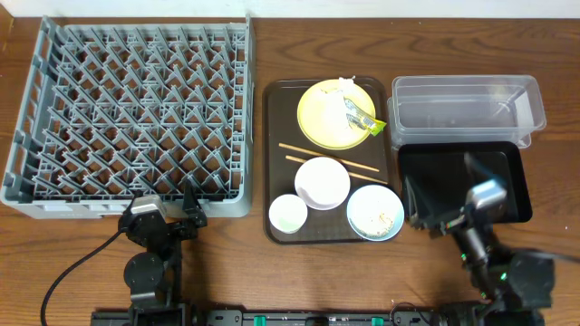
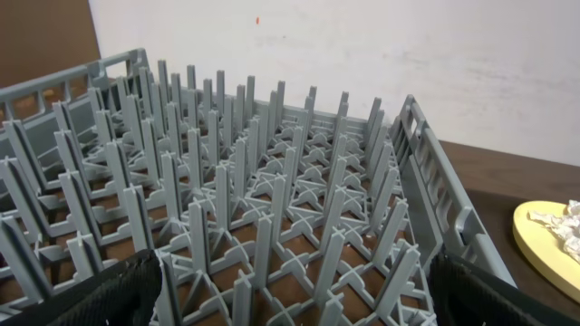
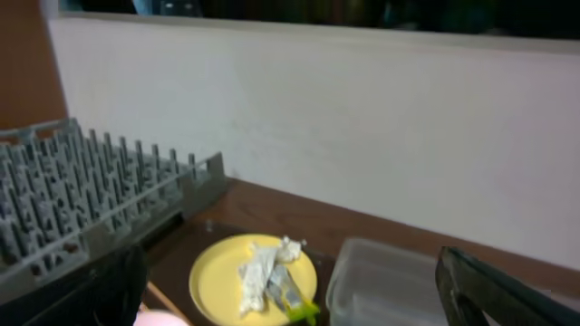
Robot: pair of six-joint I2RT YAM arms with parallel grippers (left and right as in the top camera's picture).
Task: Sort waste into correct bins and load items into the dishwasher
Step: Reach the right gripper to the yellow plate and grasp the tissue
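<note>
Resting at the bottom of the frame, the left end effector (image 1: 165, 208) stands wide open by the grey dish rack (image 1: 136, 100), and the right end effector (image 1: 442, 195), also wide open and empty, is over the black tray (image 1: 512, 186). Sorting looks unstarted. The napkin (image 1: 348, 101) and wrapper (image 1: 370, 126) lie on the yellow plate (image 1: 317, 118), upper centre. A likely next move is for the right arm to reach there, past the blue bowl (image 1: 375, 214), white bowl (image 1: 322, 182) and chopsticks (image 1: 331, 159).
</note>
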